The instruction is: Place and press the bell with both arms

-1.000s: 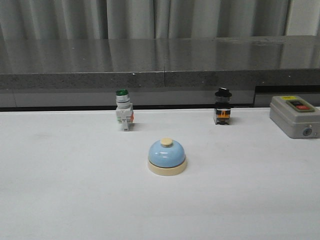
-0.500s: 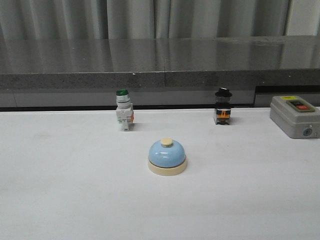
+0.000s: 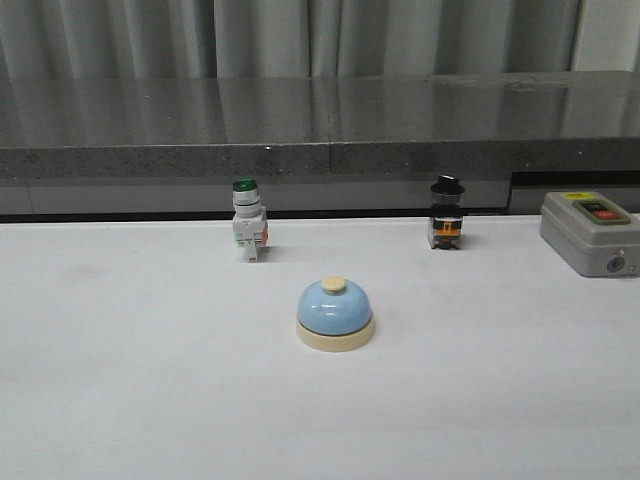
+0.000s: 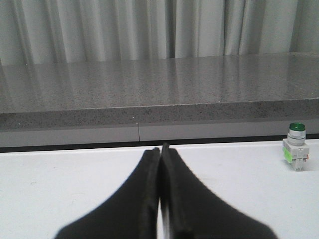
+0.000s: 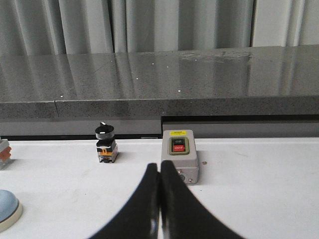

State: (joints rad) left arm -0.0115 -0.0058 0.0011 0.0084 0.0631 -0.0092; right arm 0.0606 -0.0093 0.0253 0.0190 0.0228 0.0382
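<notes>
My left gripper (image 4: pixel 160 149) is closed: the two dark fingers (image 4: pixel 149 199) meet along their whole length with nothing between them. It hovers above the white table (image 4: pixel 60 179), tips pointing toward the grey stone ledge (image 4: pixel 149 94). A green-capped switch (image 4: pixel 296 153) stands upright off to one side of it, well apart from the fingertips.

My right gripper (image 5: pixel 159 167) is likewise pressed together and empty. Just beyond its tips sits the grey button box (image 5: pixel 179 155), its red and green buttons facing up. A black-knobbed switch (image 5: pixel 105 143) stands apart from the box, near the ledge. At the edge of this view a sliver of the bell (image 5: pixel 7 209) shows, not in contact with my fingers.

In the front view neither arm appears. The bell (image 3: pixel 335 313) rests upright on its cream base near the middle of the table, knob on top, untouched. The green-capped switch stands behind it to the left, the black-knobbed switch behind it to the right, and the button box at the far right edge.
</notes>
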